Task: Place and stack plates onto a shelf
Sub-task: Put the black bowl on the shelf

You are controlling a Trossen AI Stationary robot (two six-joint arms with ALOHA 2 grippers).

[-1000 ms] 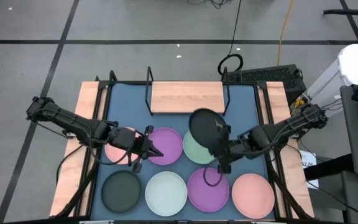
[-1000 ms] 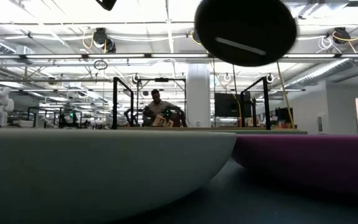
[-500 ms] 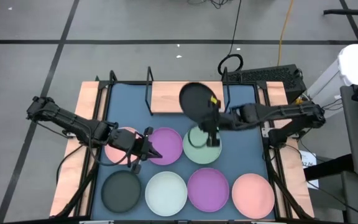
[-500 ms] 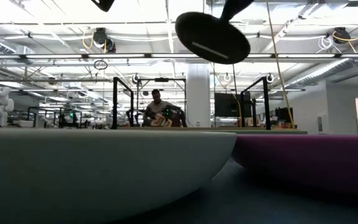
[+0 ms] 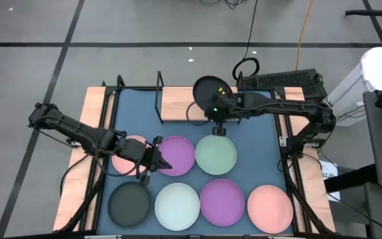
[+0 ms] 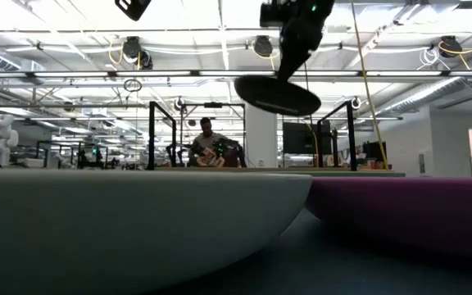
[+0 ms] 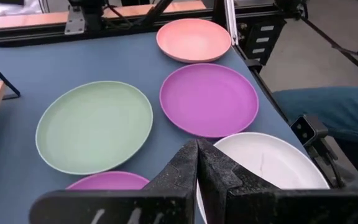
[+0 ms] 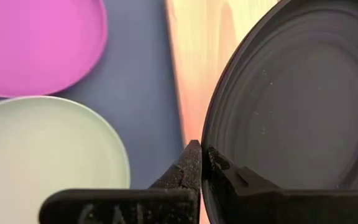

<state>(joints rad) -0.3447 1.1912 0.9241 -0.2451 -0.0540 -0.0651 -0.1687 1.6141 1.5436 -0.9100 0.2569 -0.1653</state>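
The right hand (image 5: 219,111), clamped on the rim of a black plate (image 5: 209,96), holds it in the air above the right half of the shelf (image 5: 178,103), a light-wood board framed in thin black wire. For a clean placement, the plate probably needs to come level and descend squarely inside the wire uprights before the fingers let go, leaving the shelf's other half free for a second pile. Just in front of the shelf lie matte, shallow, raised-rim rounds: a pale green plate (image 5: 215,155), a purple plate (image 5: 176,156) and a pink plate (image 5: 127,154); farther from it sit another black plate (image 5: 128,204), a white plate (image 5: 177,204), a second purple plate (image 5: 223,200) and a second pink plate (image 5: 270,206). The left hand (image 5: 156,159), fingers pressed together and empty, waits over the near purple plate.
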